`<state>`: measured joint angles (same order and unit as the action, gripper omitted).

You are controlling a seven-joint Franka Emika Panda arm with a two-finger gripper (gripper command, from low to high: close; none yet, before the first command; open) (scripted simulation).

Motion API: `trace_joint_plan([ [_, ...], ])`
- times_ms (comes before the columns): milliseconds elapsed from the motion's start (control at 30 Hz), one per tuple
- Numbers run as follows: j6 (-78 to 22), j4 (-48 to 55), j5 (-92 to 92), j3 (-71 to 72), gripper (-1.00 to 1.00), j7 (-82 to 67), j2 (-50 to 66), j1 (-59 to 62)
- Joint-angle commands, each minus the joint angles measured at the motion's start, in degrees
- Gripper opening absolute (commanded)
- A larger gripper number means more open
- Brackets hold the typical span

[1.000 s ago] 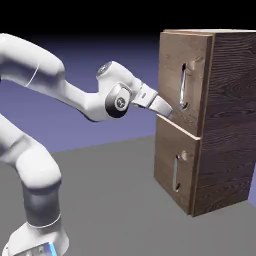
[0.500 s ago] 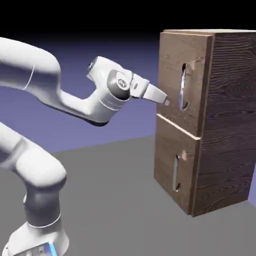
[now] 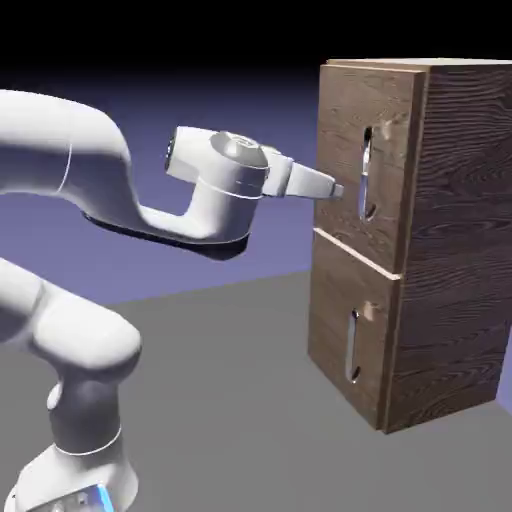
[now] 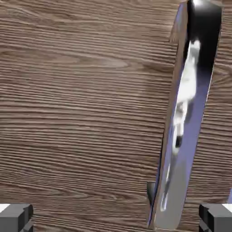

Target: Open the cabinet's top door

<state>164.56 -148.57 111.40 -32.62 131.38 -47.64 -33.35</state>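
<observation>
One dark wood-grain top door (image 3: pixel 365 160), silver bar handle (image 4: pixel 183 127) standing out from it; hand (image 3: pixel 335 190) open, near.

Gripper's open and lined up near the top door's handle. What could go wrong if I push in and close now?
1. In the hand view the handle sits far toward one fingertip, not centred between them, so that finger may strike it.
2. The gripper is still short of the top door; closing now would likely grab air.
3. The handle stands out from the door, so the fingers may jam on it.
</observation>
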Motion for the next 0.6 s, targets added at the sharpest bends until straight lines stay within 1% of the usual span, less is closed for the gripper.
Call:
trace_joint_plan([
  [0, -0.21, 0.28, 2.5, -0.73, 0.0, 1.99, -0.34, -0.73],
  [500, -3.38, 4.45, 39.87, -11.68, 0.0, 31.83, -5.36, -11.69],
  [567, -3.83, 6.12, 40.63, -13.19, 0.0, 32.47, -3.97, -13.87],
])
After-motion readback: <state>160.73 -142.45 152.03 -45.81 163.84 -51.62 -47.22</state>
